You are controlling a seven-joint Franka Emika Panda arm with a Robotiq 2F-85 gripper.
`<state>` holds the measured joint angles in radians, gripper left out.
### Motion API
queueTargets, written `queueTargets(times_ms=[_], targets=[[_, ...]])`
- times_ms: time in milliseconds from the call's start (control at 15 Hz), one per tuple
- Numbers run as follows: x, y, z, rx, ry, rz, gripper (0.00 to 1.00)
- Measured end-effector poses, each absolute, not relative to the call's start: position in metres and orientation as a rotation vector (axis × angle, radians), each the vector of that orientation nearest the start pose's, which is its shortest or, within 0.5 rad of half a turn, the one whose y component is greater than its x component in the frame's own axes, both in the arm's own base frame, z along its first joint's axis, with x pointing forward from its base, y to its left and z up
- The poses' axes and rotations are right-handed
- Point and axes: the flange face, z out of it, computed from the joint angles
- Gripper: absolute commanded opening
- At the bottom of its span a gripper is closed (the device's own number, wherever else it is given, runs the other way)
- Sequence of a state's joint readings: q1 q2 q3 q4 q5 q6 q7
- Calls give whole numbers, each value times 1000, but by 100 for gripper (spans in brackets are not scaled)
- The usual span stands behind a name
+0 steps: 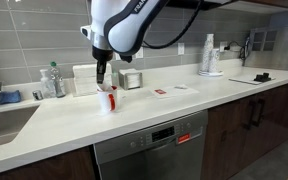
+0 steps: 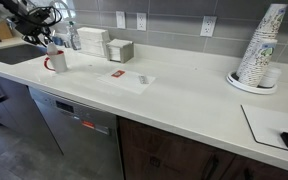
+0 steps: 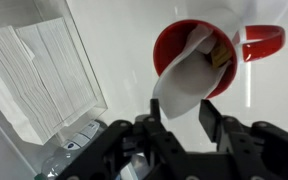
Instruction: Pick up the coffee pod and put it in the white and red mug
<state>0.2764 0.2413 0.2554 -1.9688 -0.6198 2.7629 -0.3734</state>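
The white and red mug (image 3: 199, 60) stands on the white counter; it is white outside and red inside, with a red handle. It also shows in both exterior views (image 1: 108, 100) (image 2: 56, 62). A small yellowish-brown thing (image 3: 221, 55), possibly the coffee pod, lies inside the mug against its far wall. My gripper (image 3: 184, 118) hangs just above the mug with its fingers apart and a white napkin between them. In the exterior views the gripper (image 1: 104, 76) (image 2: 47, 42) is right over the mug.
A clear napkin holder (image 3: 39, 80) (image 1: 85, 80) stands beside the mug. A silvery metal canister (image 1: 132, 79) (image 2: 121, 50) sits near the wall. A red-and-white packet (image 1: 160, 92) lies mid-counter. There is a sink (image 1: 4, 120) at one end and stacked paper cups (image 2: 259, 50) at the other.
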Motion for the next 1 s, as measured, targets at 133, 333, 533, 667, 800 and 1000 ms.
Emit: queueTargets(times_ms=[133, 333, 533, 667, 800, 1000], targets=[[533, 342, 425, -2515, -2058, -955, 94], [502, 352, 436, -2497, -1972, -790, 100], [474, 357, 442, -2490, -1839, -581, 100], [464, 335, 452, -2544, -1712, -443, 100], [456, 294, 465, -2634, -1607, -323, 100], [441, 221, 479, -2772, -1441, -145, 100]])
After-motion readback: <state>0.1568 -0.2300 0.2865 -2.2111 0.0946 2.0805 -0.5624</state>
